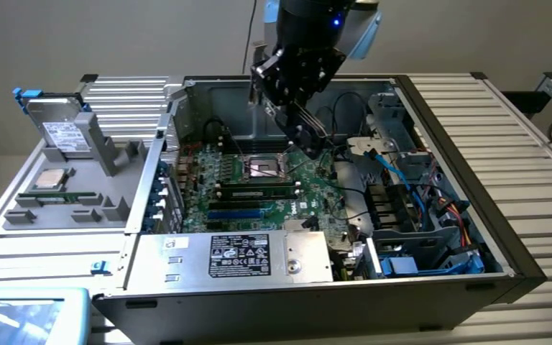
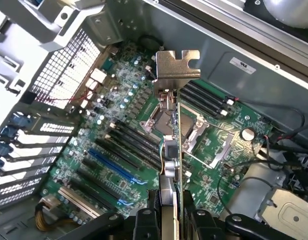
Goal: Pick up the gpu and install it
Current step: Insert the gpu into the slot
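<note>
My gripper (image 1: 295, 90) hangs over the open computer case (image 1: 448, 215) and is shut on the gpu (image 1: 307, 133). The card is tilted, and its lower end sits well above the motherboard (image 1: 256, 180). In the wrist view the gpu (image 2: 175, 150) appears edge-on between the fingers (image 2: 143, 220), with its silver end bracket (image 2: 178, 70) pointing away from the gripper (image 2: 171, 222). The blue expansion slots (image 2: 113, 167) lie off to one side of the card, apart from it.
A grey parts tray (image 1: 113, 208) on the exterior view's left carries a silver hard drive (image 1: 60, 133), a CPU (image 1: 51, 180) and a RAM stick (image 1: 60, 194). Cables and drive bays (image 1: 430, 201) crowd the case's right side. A labelled metal cover (image 1: 247, 255) lies at the front.
</note>
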Motion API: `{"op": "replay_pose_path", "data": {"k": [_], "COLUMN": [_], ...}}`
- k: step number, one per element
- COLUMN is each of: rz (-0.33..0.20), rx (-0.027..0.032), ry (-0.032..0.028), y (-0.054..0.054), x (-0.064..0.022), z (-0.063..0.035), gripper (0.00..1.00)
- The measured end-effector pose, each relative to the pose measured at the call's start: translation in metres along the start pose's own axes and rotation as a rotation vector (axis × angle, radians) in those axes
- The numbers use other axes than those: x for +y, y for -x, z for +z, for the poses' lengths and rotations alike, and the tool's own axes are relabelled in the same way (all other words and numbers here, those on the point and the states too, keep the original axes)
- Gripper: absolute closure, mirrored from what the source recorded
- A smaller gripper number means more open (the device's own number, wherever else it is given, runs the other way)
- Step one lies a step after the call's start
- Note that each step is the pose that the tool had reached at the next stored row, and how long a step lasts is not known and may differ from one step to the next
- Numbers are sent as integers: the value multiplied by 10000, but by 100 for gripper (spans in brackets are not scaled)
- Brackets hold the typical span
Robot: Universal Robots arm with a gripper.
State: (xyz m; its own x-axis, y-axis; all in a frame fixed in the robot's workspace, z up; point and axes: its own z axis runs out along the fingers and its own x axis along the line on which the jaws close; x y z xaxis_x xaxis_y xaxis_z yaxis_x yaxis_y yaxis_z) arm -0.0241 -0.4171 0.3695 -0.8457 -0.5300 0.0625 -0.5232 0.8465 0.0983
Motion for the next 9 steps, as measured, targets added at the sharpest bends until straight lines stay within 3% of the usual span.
{"op": "replay_pose_path", "data": {"k": [9], "rz": [-1631], "rx": [132], "ry": [-109], "y": [0], "x": [0], "z": [1], "gripper": [71]}}
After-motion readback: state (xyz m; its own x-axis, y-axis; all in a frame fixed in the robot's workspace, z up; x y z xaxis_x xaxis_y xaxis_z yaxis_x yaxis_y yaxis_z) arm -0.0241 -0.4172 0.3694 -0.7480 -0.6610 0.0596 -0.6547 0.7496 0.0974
